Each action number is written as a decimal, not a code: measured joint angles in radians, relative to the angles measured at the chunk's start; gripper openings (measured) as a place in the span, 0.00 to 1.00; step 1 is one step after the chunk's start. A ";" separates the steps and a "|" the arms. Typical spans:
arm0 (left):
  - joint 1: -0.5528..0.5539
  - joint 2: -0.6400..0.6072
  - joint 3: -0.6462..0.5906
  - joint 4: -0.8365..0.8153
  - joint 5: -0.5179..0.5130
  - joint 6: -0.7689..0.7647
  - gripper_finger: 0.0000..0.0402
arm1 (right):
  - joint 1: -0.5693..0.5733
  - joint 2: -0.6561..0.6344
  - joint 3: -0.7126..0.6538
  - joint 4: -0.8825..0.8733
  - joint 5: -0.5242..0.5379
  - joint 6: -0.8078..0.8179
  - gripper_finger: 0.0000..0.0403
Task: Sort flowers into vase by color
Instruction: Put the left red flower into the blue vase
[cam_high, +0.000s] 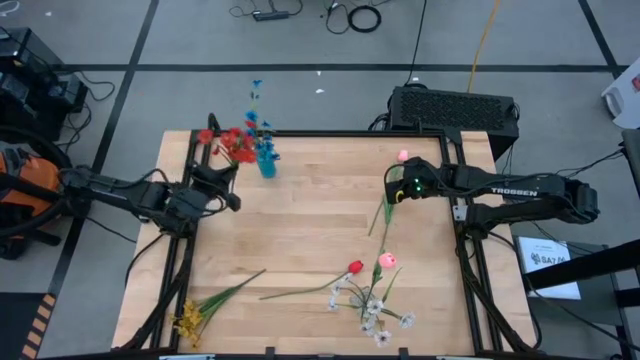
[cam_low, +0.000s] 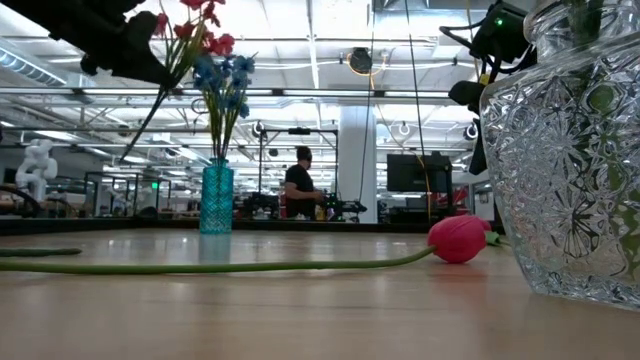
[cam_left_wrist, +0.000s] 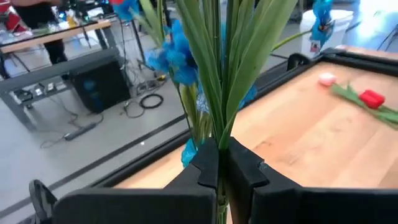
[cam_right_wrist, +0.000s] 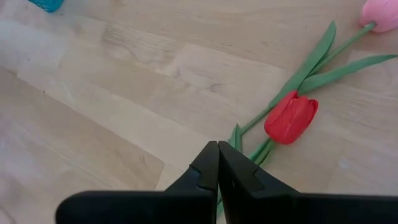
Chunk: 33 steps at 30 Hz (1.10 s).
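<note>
A teal vase (cam_high: 266, 165) at the table's far left holds blue flowers (cam_low: 222, 78). Just left of it my left gripper (cam_high: 226, 183) is shut on a bunch of red flowers (cam_high: 232, 143). My right gripper (cam_high: 396, 190), at the far right, is shut on nothing, above a pink tulip (cam_high: 403, 156). Near the front edge a red tulip (cam_high: 355, 267) and a second pink tulip (cam_high: 388, 260) lie on their sides. White blossoms (cam_high: 372, 312) are beside them, and a yellow sprig (cam_high: 190, 320) lies at the front left. My left gripper pinches the red bunch's green stems and leaves (cam_left_wrist: 217, 134) between its two fingers, low on the bunch. The fingers come nearly level from the table's left. The bunch is lifted clear and slants up toward the vase, heads on top. My right gripper has nothing between its two fingers, which are shut above the pink tulip's stem (cam_high: 390, 205). The fingers slant down from the table's right and hover above the stem. The bud lies on the table beyond the fingers and a leaf (cam_right_wrist: 235, 135) shows past the fingertips; the stem (cam_high: 378, 228) lies on the table.
A clear cut-glass vase (cam_low: 570, 150) with green stems inside stands close in the low view's right. A black box (cam_high: 455, 108) sits beyond the table's far edge. Bare wood lies at the table's middle (cam_high: 300, 220). A person (cam_low: 298, 185) stands far off in the room.
</note>
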 joint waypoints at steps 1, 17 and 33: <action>0.000 -0.027 0.000 0.006 0.023 0.023 0.03 | 0.000 0.000 0.000 0.000 0.000 0.000 0.00; 0.030 -0.437 -0.075 0.310 0.361 0.663 0.03 | 0.000 0.000 0.000 0.019 -0.004 -0.026 0.00; 0.227 -0.580 -0.444 0.860 0.591 0.675 0.03 | -0.005 0.002 -0.001 0.129 -0.001 -0.072 0.00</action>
